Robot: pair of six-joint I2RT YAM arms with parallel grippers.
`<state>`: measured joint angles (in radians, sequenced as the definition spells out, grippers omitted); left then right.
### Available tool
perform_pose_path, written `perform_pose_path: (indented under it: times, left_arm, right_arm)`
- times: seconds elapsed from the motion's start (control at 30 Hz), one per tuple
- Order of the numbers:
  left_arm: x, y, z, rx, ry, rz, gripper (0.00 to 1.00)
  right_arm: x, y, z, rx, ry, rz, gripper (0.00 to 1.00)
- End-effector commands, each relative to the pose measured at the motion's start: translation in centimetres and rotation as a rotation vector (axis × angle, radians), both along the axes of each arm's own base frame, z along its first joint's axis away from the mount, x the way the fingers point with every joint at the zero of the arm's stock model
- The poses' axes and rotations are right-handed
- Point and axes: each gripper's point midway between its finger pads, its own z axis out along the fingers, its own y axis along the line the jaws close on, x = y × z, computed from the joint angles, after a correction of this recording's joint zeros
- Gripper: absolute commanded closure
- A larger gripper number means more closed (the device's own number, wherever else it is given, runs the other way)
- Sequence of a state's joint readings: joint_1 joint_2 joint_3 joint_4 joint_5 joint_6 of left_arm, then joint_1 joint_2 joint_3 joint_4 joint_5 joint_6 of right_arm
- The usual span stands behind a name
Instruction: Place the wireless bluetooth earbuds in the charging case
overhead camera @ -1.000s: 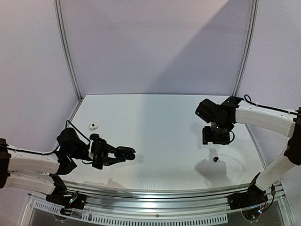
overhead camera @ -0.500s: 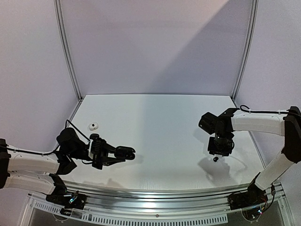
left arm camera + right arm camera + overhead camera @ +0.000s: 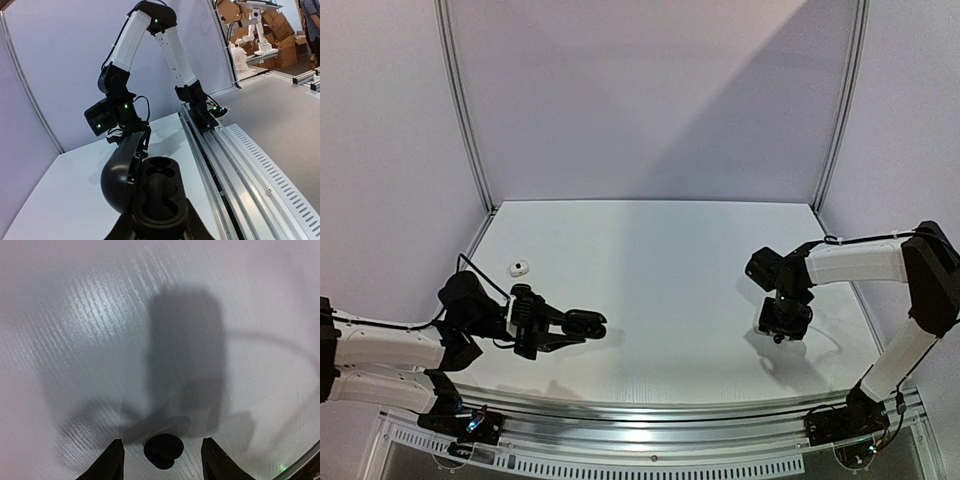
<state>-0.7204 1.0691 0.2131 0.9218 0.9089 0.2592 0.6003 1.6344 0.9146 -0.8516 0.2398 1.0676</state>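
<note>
Right jaws open astride black earbud [image 3: 162, 452]; left jaws clamp charging case [image 3: 159, 197].

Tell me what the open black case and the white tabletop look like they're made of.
The charging case looks like moulded black plastic with a satin finish: smooth rounded recesses, soft highlights on its curves. The tabletop looks like white fluted plastic sheet, slightly glossy: fine parallel ridges catch the light. It could be a ribbed laminate; the look leaves that open.

Robotics lab; white booth panels [image 3: 60, 65] stand on the table [image 3: 55, 200] side of the aluminium rail [image 3: 235, 150]; cardboard boxes [image 3: 285, 42] on its outer side.
</note>
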Motion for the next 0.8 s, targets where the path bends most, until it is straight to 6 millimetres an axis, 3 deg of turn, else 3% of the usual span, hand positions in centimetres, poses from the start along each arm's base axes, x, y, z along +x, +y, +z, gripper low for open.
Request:
perform_pose_path:
  times: [0.0, 0.23, 0.4, 0.53, 0.77]
  left_arm:
    - [-0.7, 0.0, 0.1, -0.003, -0.006, -0.016, 1.0]
    - [-0.7, 0.1, 0.2, -0.006, -0.01, -0.014, 1.0]
    - [-0.6, 0.1, 0.2, -0.005, -0.01, -0.006, 1.0]
    - [-0.5, 0.2, 0.2, -0.003, -0.01, -0.001, 1.0]
    - [-0.4, 0.2, 0.0, -0.002, -0.012, 0.008, 1.0]
  right_arm:
    - [0.5, 0.2, -1.2, 0.02, 0.001, 0.005, 0.48]
    - [0.9, 0.3, -2.2, 0.043, -0.017, 0.025, 0.49]
    - [1.0, 0.7, -2.6, 0.074, -0.016, 0.029, 0.64]
    - [1.3, 1.4, -2.2, 0.102, -0.017, 0.048, 0.69]
    - [1.5, 9.1, -1.8, 0.333, 0.005, 0.365, 0.77]
